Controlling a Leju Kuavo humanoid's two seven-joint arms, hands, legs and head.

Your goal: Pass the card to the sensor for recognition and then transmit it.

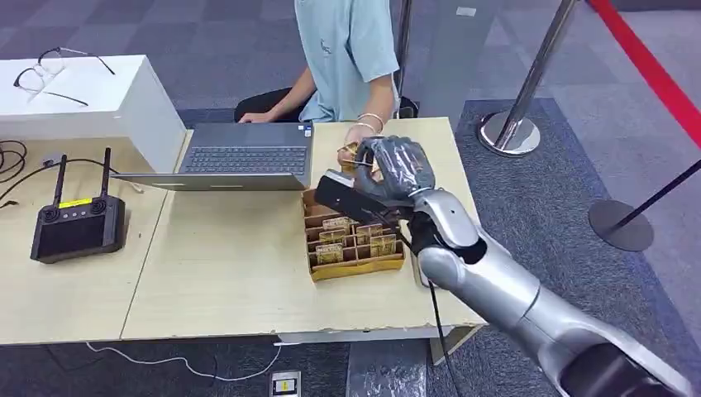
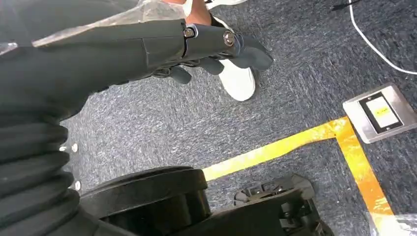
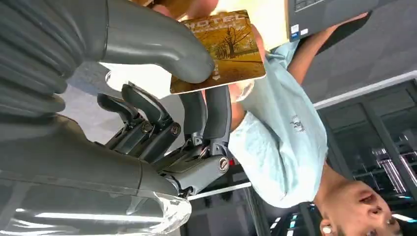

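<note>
Right hand (image 3: 147, 113) looms closest at the wrist camera, thumb pressed on the face of the card (image 3: 221, 49) with darker fingers backing it from beneath, so the card is pinched, not loose. From the head view that hand (image 1: 395, 169) is raised past the card box (image 1: 354, 244) on the table (image 1: 231, 273), meeting the person's hand (image 1: 357, 142) beside the laptop (image 1: 240, 155). This looks like the handover step; whether the sensor read is done cannot be told. Next the thumb should stay pressed as the person lets go. Left hand (image 2: 206, 46) hangs over carpet, fingers loosely curled, holding nothing.
</note>
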